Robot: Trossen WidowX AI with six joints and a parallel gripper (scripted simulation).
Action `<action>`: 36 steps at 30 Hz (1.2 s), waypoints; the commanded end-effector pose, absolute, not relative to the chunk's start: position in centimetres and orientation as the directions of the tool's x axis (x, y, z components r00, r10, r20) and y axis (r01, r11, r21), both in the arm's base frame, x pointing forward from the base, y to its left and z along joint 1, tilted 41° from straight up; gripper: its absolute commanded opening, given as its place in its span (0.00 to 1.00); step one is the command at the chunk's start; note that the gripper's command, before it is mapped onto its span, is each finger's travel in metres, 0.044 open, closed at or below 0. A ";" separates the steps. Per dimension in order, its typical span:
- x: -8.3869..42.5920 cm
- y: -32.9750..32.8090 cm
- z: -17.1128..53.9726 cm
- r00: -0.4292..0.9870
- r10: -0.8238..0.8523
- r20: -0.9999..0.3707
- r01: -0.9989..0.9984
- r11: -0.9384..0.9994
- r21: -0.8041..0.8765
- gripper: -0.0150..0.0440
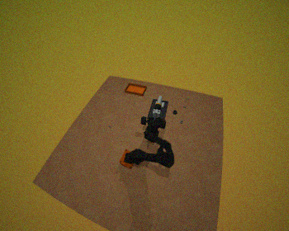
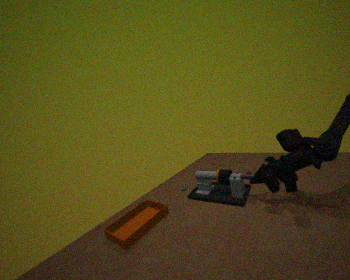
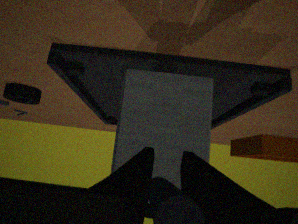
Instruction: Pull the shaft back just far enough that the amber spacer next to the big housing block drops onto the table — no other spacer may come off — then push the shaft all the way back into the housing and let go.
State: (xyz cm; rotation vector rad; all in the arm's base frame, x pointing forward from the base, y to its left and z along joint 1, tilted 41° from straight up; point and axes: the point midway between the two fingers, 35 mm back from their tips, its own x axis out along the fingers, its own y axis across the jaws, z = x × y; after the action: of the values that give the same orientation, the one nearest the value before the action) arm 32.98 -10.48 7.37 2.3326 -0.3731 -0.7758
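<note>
A dark base plate (image 1: 150, 108) (image 2: 216, 197) (image 3: 95, 85) carries a pale cylinder (image 1: 159, 100) (image 2: 206, 175) on a stand and a pale upright block (image 1: 156, 111) (image 2: 236, 186) (image 3: 167, 105). Between them the amber spacer (image 2: 218, 176) shows as a thin band against the cylinder's end, with a dark spacer part (image 2: 225, 177) beside it. The amber spacer is still up in line with the shaft. The grey shaft end (image 2: 247, 176) sticks out of the upright block toward the arm. My gripper (image 1: 154, 118) (image 2: 254, 178) (image 3: 167, 158) is shut on it. The shaft inside the parts is hidden.
An orange tray (image 1: 135, 89) (image 2: 136, 224) (image 3: 247, 146) lies beyond the assembly. A dark round piece (image 1: 175, 112) (image 3: 22, 93) and small grey bits lie on the brown table beside the plate. Another orange object (image 1: 124, 161) is near the arm's base.
</note>
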 end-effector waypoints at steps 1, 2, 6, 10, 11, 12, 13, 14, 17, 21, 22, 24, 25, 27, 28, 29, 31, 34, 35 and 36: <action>32.9 -10.4 7.3 0.786 -0.441 -0.434 -0.059 -0.752 0.657 0.25; 32.9 -10.4 7.3 0.786 -0.441 -0.434 -0.059 -0.752 0.657 0.25; 32.9 -10.4 7.3 0.786 -0.441 -0.434 -0.059 -0.752 0.657 0.25; 32.8 -10.4 7.3 0.786 -0.441 -0.434 -0.059 -0.752 0.657 0.25; 32.8 -10.4 7.3 0.786 -0.441 -0.434 -0.059 -0.752 0.657 0.25; 32.8 -10.4 7.3 0.786 -0.441 -0.434 -0.059 -0.752 0.657 0.25; 32.8 -10.4 7.3 0.786 -0.441 -0.434 -0.059 -0.752 0.657 0.25; 32.8 -10.4 7.3 0.786 -0.441 -0.434 -0.059 -0.752 0.657 0.25; 32.7 -10.4 7.3 0.785 -0.441 -0.434 -0.059 -0.752 0.657 0.25; 32.7 -10.4 7.3 0.785 -0.441 -0.434 -0.059 -0.752 0.657 0.25; 32.7 -10.4 7.3 0.785 -0.441 -0.435 -0.059 -0.752 0.657 0.25; 32.7 -10.4 7.3 0.785 -0.441 -0.435 -0.059 -0.752 0.657 0.25; 32.7 -10.4 7.3 0.785 -0.441 -0.435 -0.059 -0.752 0.657 0.25; 32.6 -10.4 7.3 0.785 -0.441 -0.435 -0.059 -0.752 0.657 0.25; 32.6 -10.4 7.3 0.785 -0.441 -0.435 -0.059 -0.752 0.657 0.25; 32.6 -10.4 7.3 0.785 -0.441 -0.435 -0.059 -0.752 0.657 0.25; 32.6 -10.4 7.4 0.785 -0.441 -0.435 -0.059 -0.752 0.657 0.25; 32.6 -10.4 7.4 0.785 -0.441 -0.435 -0.059 -0.752 0.657 0.25; 32.5 -10.4 7.4 0.785 -0.441 -0.435 -0.059 -0.752 0.657 0.25; 32.5 -10.4 7.4 0.785 -0.441 -0.435 -0.059 -0.752 0.657 0.25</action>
State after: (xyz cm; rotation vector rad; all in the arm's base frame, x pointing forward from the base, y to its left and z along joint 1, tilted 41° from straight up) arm 32.60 -10.42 7.39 2.3325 -0.3730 -0.7761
